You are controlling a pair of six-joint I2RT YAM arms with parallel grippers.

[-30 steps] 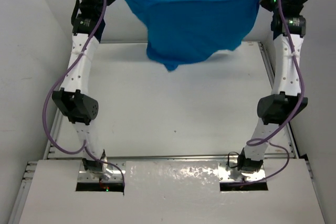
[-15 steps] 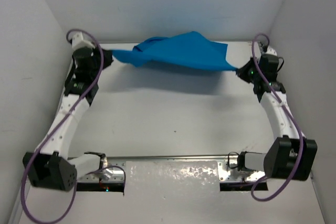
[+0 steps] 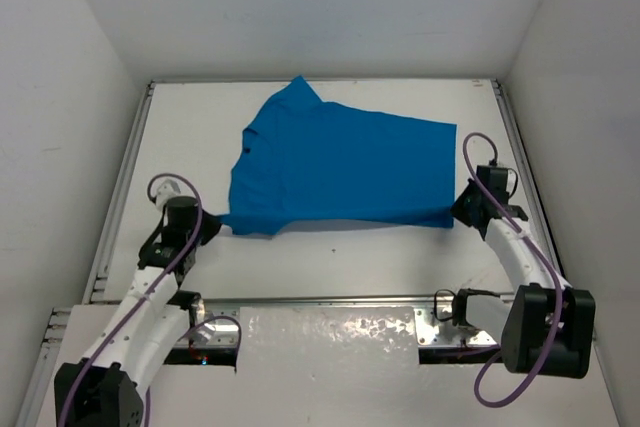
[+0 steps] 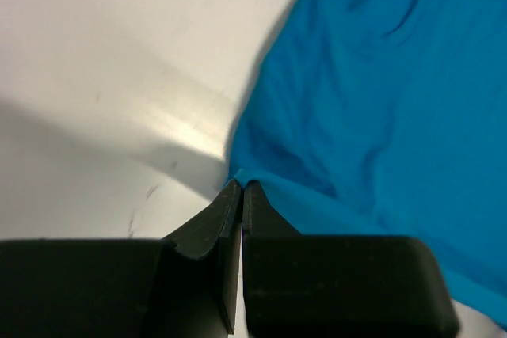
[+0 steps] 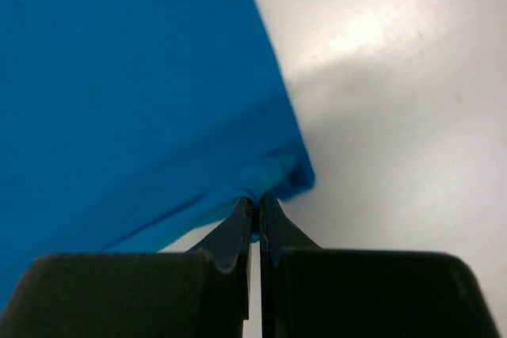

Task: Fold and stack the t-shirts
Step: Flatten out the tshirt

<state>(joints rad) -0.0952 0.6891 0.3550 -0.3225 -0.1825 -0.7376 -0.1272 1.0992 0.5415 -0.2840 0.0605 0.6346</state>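
Blue t-shirt (image 3: 340, 162) lies spread on the counter (image 3: 330, 267); left end effector (image 4: 241, 187) and right end effector (image 5: 257, 198) each clench a near corner.

I see one plain bright blue t-shirt (image 3: 340, 167), spread mostly flat across the far middle of the table (image 3: 330, 267). One short sleeve points far-left. The cloth is lightly wrinkled, and its near edge is stretched taut between the left and right corners.
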